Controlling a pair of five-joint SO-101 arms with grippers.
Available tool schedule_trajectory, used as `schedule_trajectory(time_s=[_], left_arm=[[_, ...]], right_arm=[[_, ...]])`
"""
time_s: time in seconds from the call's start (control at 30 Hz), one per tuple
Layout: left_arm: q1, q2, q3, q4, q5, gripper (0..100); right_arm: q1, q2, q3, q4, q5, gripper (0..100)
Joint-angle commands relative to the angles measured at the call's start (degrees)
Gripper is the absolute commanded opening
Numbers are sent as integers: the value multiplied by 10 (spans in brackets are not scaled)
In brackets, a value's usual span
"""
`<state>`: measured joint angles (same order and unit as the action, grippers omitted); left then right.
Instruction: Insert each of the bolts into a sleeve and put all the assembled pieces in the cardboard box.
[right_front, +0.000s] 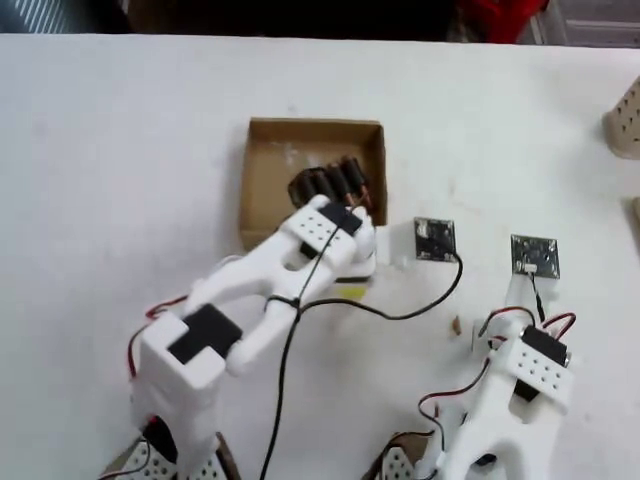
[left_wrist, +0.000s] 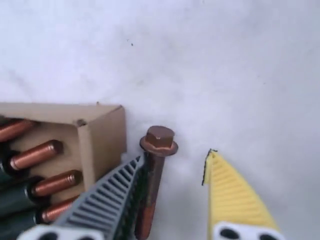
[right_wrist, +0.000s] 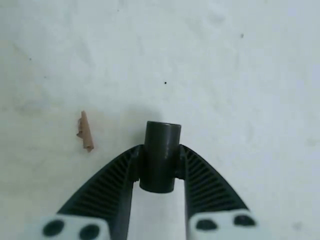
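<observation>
the cardboard box (right_front: 262, 180) already holds several assembled pieces (left_wrist: 35, 185). just outside its corner, the left gripper (left_wrist: 174, 159) has its jaws wide apart around a loose bolt (left_wrist: 152, 175), probably to grasp it. the right gripper (right_wrist: 159, 150) is clamped on a dark sleeve (right_wrist: 162, 132), seemingly holding it ready for that bolt.

Bench (right_front: 120, 150): we see plain white all over.
Cardboard box (right_front: 315, 124): light brown.
Bolt (left_wrist: 154, 170): shiny orange-brown, like a penny.
Sleeve (right_wrist: 161, 155): we see black.
Left tool (left_wrist: 174, 157): one grey finger (left_wrist: 107, 200), one yellow, both with stripy ridges.
Right tool (right_wrist: 160, 150): black fingers (right_wrist: 107, 192), stripy ridges too.
Pieces in the box (left_wrist: 37, 155): orange-brown ends, dark bodies.
Scrap (right_wrist: 85, 132): pale brown.
Arms (right_front: 250, 290): white with black squares.
Wires (right_front: 400, 312): we see black ones and red ones.
</observation>
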<state>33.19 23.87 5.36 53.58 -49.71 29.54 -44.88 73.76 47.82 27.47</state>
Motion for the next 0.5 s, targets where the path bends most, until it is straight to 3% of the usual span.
schedule_trajectory(time_s=[0.0, 0.47], left_arm=[[-21, -17, -12, -37, -2, 218], [-55, 25, -31, -5, -13, 217]], right_arm=[[-7, -1, -3, -10, 6, 16], [-7, -1, -3, -10, 6, 16]])
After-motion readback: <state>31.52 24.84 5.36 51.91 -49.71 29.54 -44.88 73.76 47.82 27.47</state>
